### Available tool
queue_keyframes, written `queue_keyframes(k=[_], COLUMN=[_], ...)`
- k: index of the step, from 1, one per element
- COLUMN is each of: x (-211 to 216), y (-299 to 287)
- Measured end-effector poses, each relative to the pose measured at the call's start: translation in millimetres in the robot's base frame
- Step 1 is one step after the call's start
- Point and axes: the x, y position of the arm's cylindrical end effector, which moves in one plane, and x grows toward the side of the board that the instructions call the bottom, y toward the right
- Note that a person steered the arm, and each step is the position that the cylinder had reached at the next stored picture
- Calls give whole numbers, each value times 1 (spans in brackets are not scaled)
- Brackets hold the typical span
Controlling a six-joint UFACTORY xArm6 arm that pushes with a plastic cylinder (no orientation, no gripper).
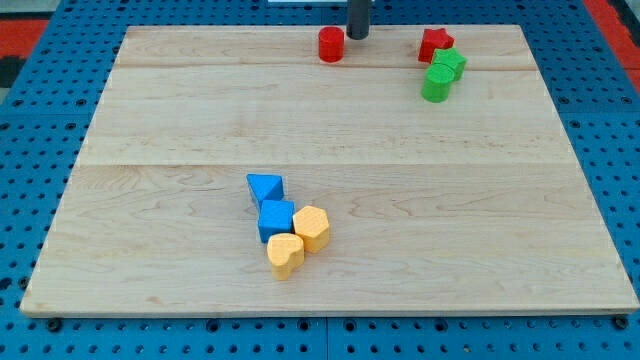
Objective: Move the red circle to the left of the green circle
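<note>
The red circle [331, 44] stands near the board's top edge, about midway across. The green circle [436, 84] stands at the top right, well to the right of the red circle and slightly lower in the view. My tip [357, 36] is at the top of the view, just to the right of the red circle and close to it; I cannot tell if it touches. A red star [435, 43] and a green star [449, 63] sit just above the green circle.
A blue triangle [265, 187], a blue cube [276, 219], a yellow hexagon [312, 228] and a yellow heart [286, 254] cluster at the lower centre. The wooden board [150, 200] lies on a blue perforated surface.
</note>
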Motion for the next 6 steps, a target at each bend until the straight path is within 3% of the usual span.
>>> queue_keyframes(k=[1,4,5,6], x=[-1,58,57,6], y=[-88,-1,-8,-14])
